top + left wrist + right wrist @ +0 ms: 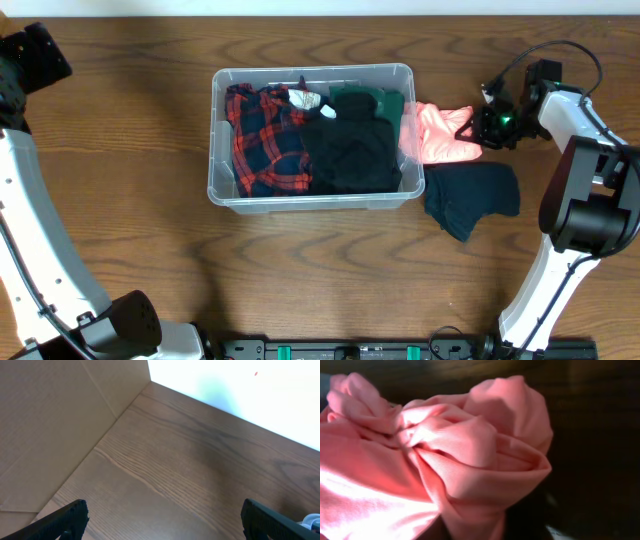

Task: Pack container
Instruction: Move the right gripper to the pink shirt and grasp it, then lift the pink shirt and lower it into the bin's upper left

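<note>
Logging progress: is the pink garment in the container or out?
Out: the garment lies bunched on the table beside the container's right wall.

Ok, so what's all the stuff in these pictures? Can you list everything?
container: 1, clear, middle of the table
plaid shirt: 1, red and navy, left part of the container
black garment: 1, black, middle and right of the container
green garment: 1, green, back right of the container
small cloth item: 1, white, back of the container
pink garment: 1, pink, on the table against the container's right side
dark garment: 1, dark blue, on the table right of the container
table: 1, brown wood
cardboard panel: 1, tan, at the table's edge
left claw: 1, black, open over bare table
right claw: 1, black, at the pink garment, fingers hidden
</note>
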